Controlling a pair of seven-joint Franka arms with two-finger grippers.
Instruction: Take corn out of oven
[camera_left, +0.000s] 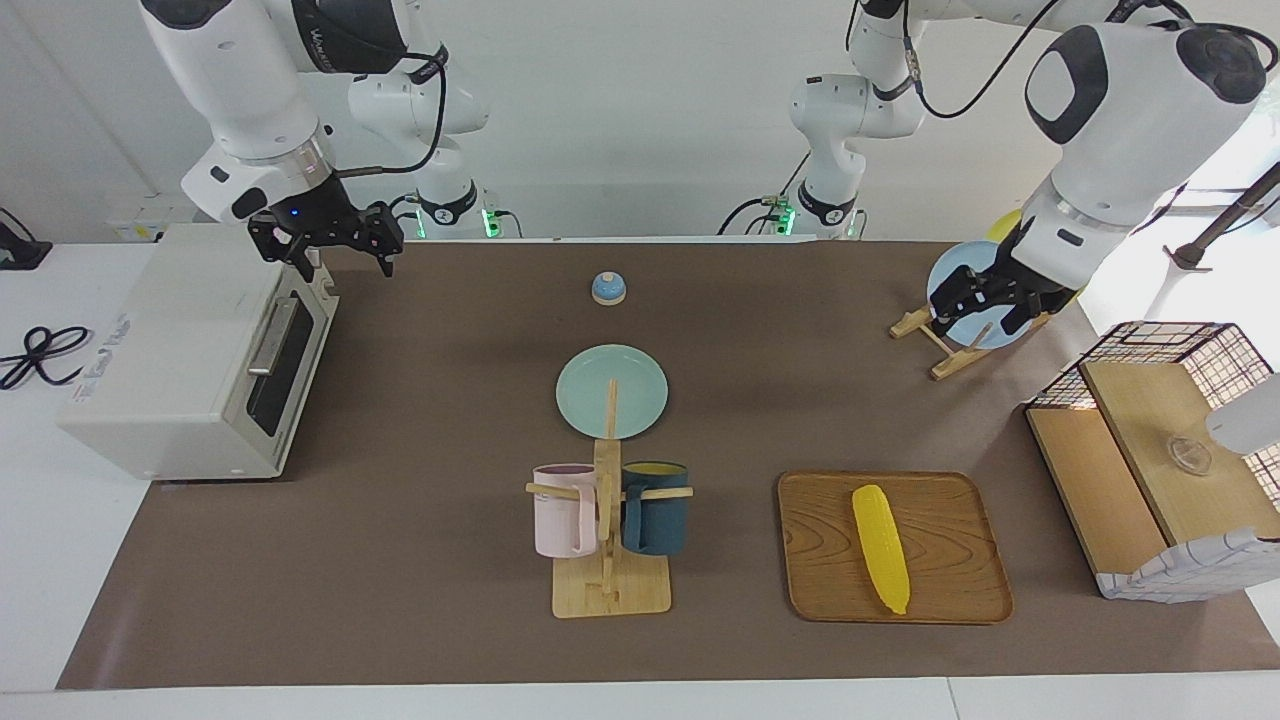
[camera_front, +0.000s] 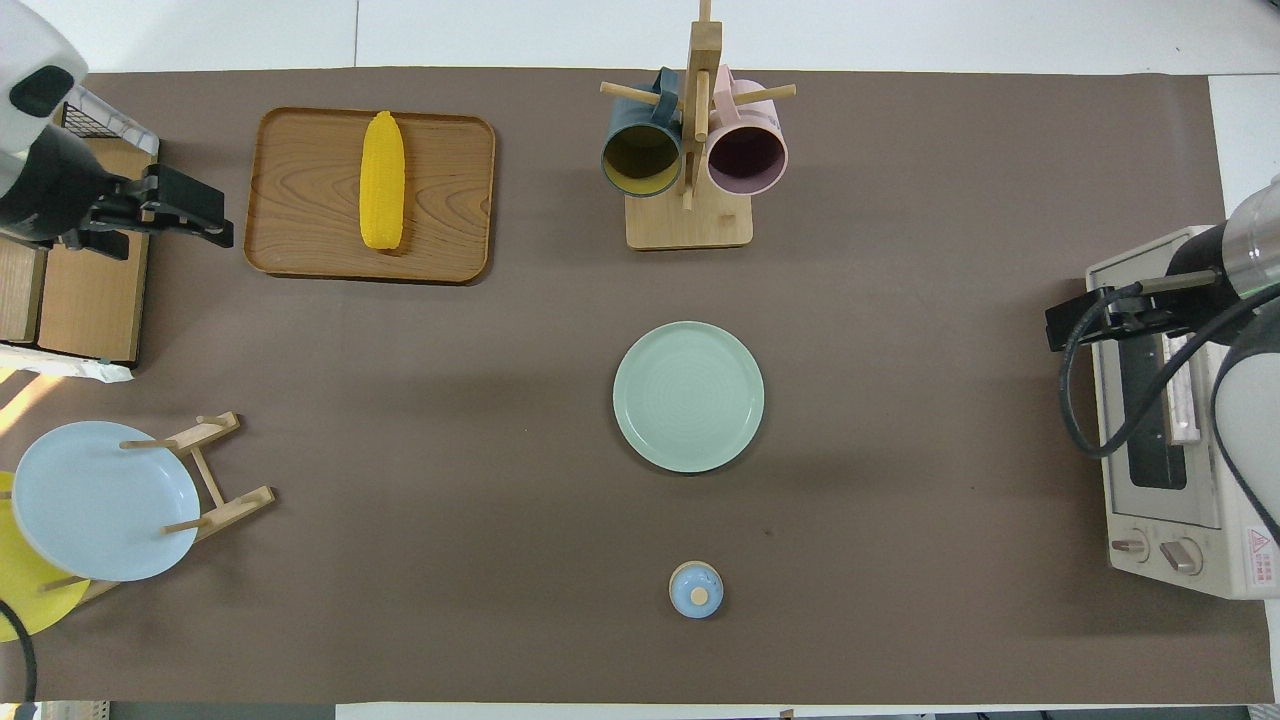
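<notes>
Both grippers hung empty with fingers spread wide: the left gripper (camera_left: 985, 303) up over the table's left side, the right gripper (camera_left: 330, 245) over the oven (camera_left: 170, 370) door's upper edge. Corn (camera_left: 881, 547) lay on the wooden tray (camera_left: 960, 590), with bare brown mat all round the tray.

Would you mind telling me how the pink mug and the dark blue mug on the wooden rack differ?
The pink mug is pale pink with a dark purplish inside, while the dark blue mug is deep teal-blue with a yellow inside. The pink mug hangs on the side of the mug rack toward the right arm's end of the table; the dark blue mug hangs on the side toward the left arm's end. Both hang from the rack's pegs and look alike in size and shape.
</notes>
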